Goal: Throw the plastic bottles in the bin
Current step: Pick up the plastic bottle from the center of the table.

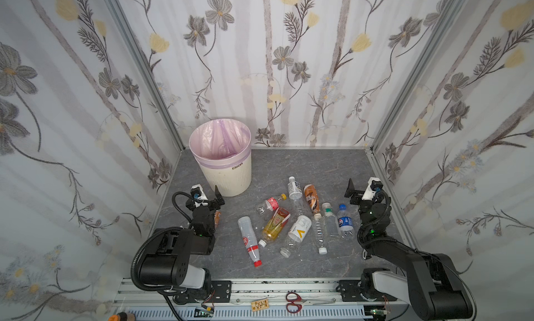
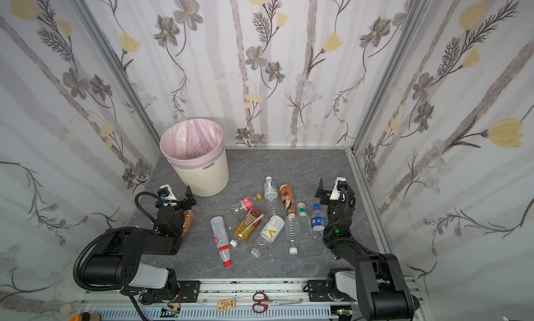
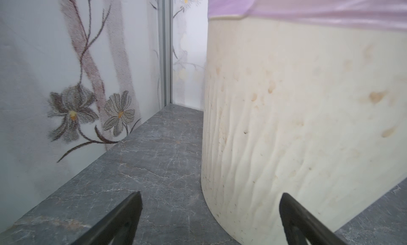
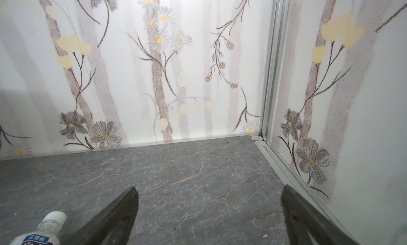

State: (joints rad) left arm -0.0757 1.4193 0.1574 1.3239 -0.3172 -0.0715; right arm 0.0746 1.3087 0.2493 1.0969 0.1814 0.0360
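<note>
The bin [image 1: 228, 178] stands at the back left, a pink liner over its rim; nothing shows inside it. Several plastic bottles lie on the grey table: a red-capped one [image 1: 249, 241], a yellow tea one [image 1: 274, 225], a white-yellow one [image 1: 297, 231], a brown one [image 1: 312, 199], a blue-labelled one [image 1: 345, 221]. Another brown bottle [image 2: 188, 221] lies half hidden beside my left arm. My left gripper [image 1: 213, 196] [image 3: 210, 195] is open and empty, right in front of the bin's wall [image 3: 297, 122]. My right gripper [image 1: 361, 189] [image 4: 209, 188] is open and empty over bare table, past the blue-labelled bottle.
Flowered walls close in the table on three sides, with aluminium posts in the corners. Red-handled scissors [image 1: 293, 302] and a small wooden tag [image 1: 258, 305] lie on the front rail. A white-capped bottle [image 4: 44, 230] shows beside the right gripper's finger.
</note>
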